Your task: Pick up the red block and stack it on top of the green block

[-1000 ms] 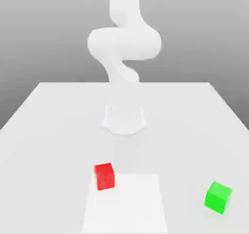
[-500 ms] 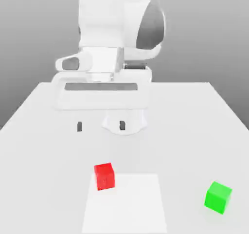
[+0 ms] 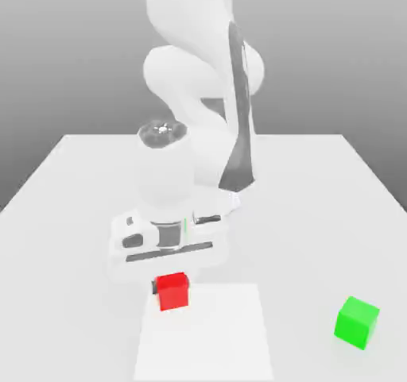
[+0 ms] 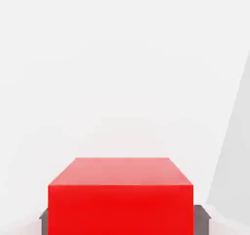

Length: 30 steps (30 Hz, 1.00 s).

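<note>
The gripper has the red block clamped at lower centre, squared between its fingers for lifting! The green block waits lower right.

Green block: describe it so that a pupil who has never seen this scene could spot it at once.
Find the big pale table, then the bright white square on it. To the exterior view's right of that square sits the small green block. Unlike the red block, which is between the gripper's fingers, it stands alone and is green.
</note>
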{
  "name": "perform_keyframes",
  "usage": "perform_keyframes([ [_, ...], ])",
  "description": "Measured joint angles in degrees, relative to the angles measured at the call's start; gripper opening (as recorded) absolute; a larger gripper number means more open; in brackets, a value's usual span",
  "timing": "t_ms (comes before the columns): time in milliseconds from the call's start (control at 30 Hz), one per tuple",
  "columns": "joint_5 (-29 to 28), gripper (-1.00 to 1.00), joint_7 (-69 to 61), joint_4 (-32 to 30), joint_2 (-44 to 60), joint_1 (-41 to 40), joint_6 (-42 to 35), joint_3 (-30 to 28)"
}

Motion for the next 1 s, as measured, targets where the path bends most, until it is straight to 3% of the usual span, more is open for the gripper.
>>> perform_keyframes([
  [100, -1.1, -1.00, 0.8, -0.2, -1.4, 0.4, -1.2, -0.7],
  [333, -9.1, -1.00, 6.3, -1.3, -14.1, 1.9, -12.7, -2.4],
  [700, -9.3, -1.00, 1.4, 18.5, -6.2, 25.8, -24.7, 10.3],
  [867, -11.6, -1.00, 2.4, 21.5, 2.4, 28.0, -19.1, 10.6],
  [900, -12.1, 1.00, 2.7, 21.6, 4.1, 28.3, -17.6, 10.2],
  [1000, -12.1, 1.00, 2.7, 21.6, 4.1, 28.3, -17.6, 10.2],
])
